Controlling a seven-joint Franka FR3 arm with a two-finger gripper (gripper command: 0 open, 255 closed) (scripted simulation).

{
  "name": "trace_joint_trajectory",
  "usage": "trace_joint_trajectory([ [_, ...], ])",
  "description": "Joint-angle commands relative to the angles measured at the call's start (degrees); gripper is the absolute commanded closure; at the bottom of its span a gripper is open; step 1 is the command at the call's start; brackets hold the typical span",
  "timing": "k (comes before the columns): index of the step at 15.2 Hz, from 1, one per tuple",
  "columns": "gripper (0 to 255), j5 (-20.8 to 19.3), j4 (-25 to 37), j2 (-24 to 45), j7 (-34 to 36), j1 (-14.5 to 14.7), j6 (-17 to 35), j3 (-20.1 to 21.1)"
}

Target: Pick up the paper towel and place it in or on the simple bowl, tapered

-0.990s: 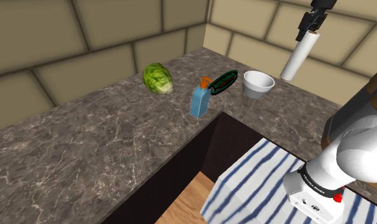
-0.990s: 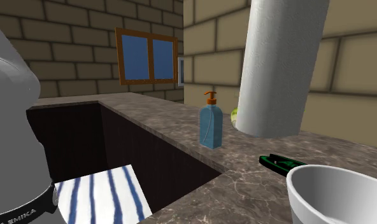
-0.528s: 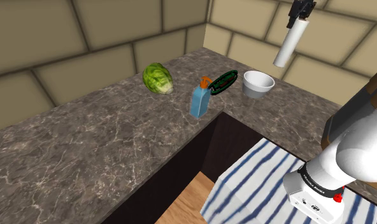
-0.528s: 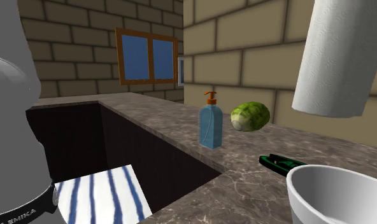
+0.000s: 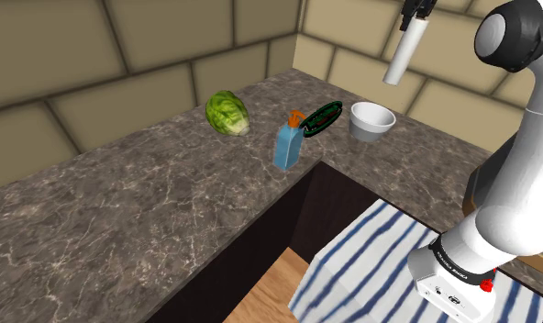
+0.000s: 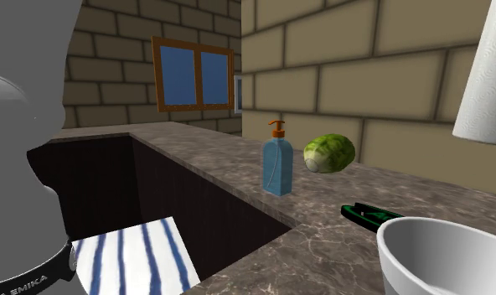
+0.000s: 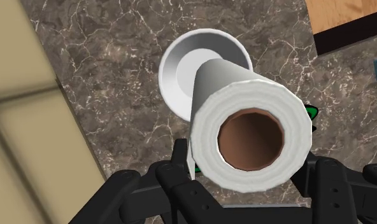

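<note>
A white paper towel roll hangs tilted high in the air near the back wall, above and a little to the shoulder view's right of the white bowl. My black gripper is shut on the roll's upper end. Seen along the gripper, the roll points down with its brown core facing the camera, and the bowl lies below, partly hidden behind it. In the second exterior view the roll's lower end hangs at the right edge above the bowl's rim.
On the marble counter stand a blue soap bottle with an orange pump, a green lettuce head and a dark green dish beside the bowl. A striped cloth covers the stand in the counter's dark recess.
The gripper has carried the roll higher and towards the shoulder view's left, closer to above the bowl. In the second exterior view the roll has slid to the right edge, uncovering the lettuce.
</note>
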Motion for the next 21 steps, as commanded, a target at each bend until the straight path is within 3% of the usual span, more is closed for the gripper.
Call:
trace_joint_trajectory([
  [1,255,-0.56,-2.97,-0.83,-0.02,0.93,2.19,-0.05],
  [10,255,-3.11,-16.18,-5.00,0.25,4.60,11.59,-0.23],
  [21,255,-4.24,-27.51,-7.08,0.29,6.61,21.07,-0.06],
])
